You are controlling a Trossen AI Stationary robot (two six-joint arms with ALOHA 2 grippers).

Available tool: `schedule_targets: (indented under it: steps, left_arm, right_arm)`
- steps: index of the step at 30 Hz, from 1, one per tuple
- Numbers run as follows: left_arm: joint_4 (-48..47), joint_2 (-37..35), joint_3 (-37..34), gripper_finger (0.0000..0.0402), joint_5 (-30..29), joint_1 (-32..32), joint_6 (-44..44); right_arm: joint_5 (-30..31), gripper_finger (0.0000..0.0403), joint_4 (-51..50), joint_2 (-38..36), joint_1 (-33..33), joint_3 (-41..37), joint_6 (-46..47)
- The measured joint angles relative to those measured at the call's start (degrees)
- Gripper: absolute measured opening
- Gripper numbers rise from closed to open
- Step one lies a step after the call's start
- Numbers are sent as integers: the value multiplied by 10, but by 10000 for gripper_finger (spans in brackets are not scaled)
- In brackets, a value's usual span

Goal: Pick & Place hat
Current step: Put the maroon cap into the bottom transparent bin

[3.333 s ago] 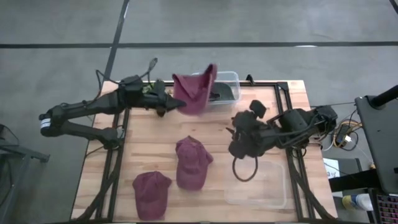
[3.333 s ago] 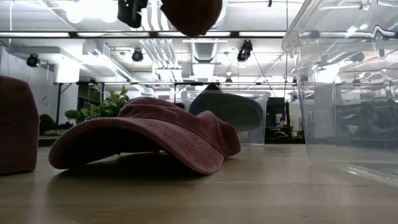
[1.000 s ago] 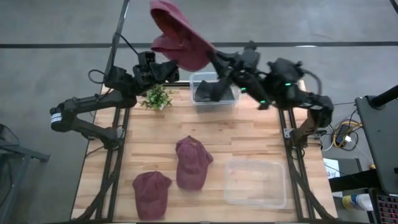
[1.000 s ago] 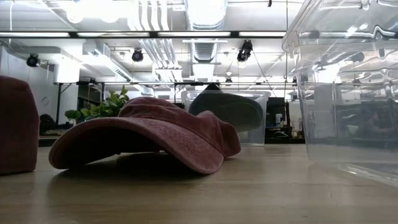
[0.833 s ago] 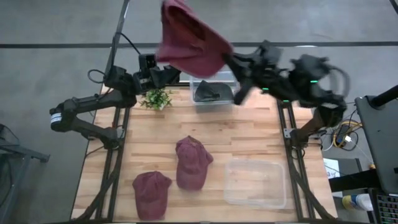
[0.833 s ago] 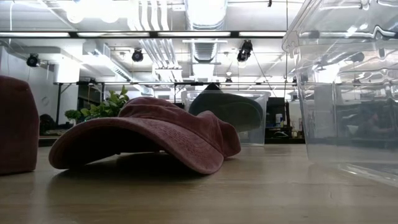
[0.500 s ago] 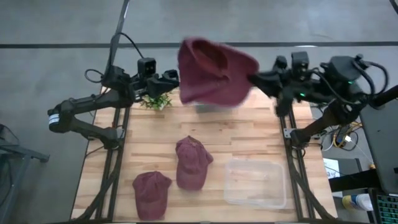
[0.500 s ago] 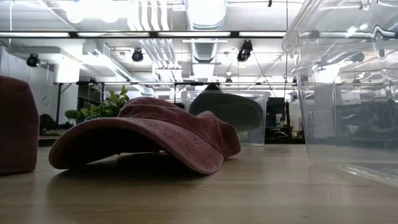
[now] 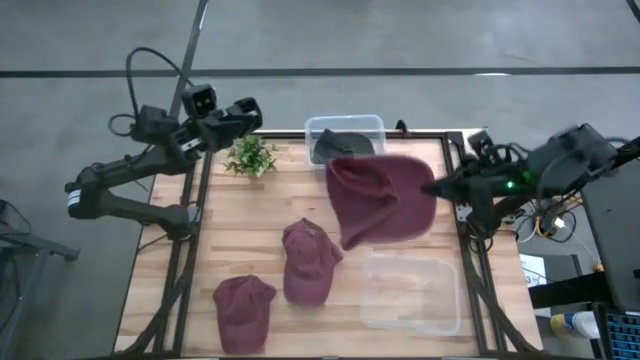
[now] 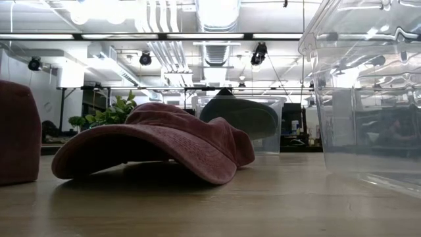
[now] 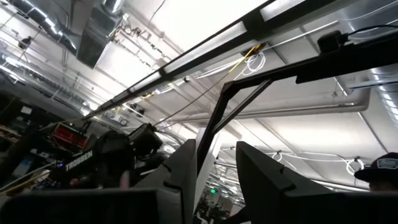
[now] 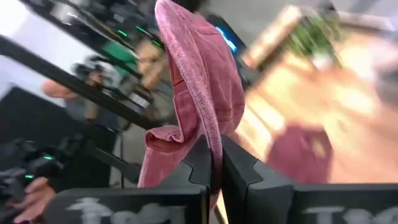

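Right wrist view, hat (image 12: 199, 93) pinched between jaws

The table (image 9: 250, 215) is showing pale, matt wooden planks. Beside the clear, glossy plastic bin (image 9: 410, 295), two maroon caps (image 9: 305, 260) are lying in soft, washed cloth. The lifted hat (image 12: 199, 93) is displaying ribbed, faded fabric between the right gripper (image 12: 214, 165)'s matt dark plastic fingers.

A maroon hat (image 12: 198, 93) is pinched between the closed fingers (image 12: 200, 163) of the right gripper (image 12: 214, 163). Another hat (image 12: 298, 155) is seen blurred beyond.
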Motion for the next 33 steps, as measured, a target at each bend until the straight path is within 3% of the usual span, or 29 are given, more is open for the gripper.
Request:
schedule_targets:
  steps: [7, 17, 25, 33]
  left_arm:
    - [2, -13, 0, 106, -3, 0, -2]
    - [0, -14, 0, 106, -32, 0, -10]
    - [-15, -11, 0, 106, -40, 2, -14]
    - [-39, -10, 0, 106, -56, 2, -14]
  right_arm:
    - [23, 9, -152, 22, 109, 0, 251]
    - [68, 9, -161, 83, 248, -18, 434]
    - [129, 9, -161, 115, 340, -127, 629]
    - [139, 9, -114, 114, 379, -254, 641]
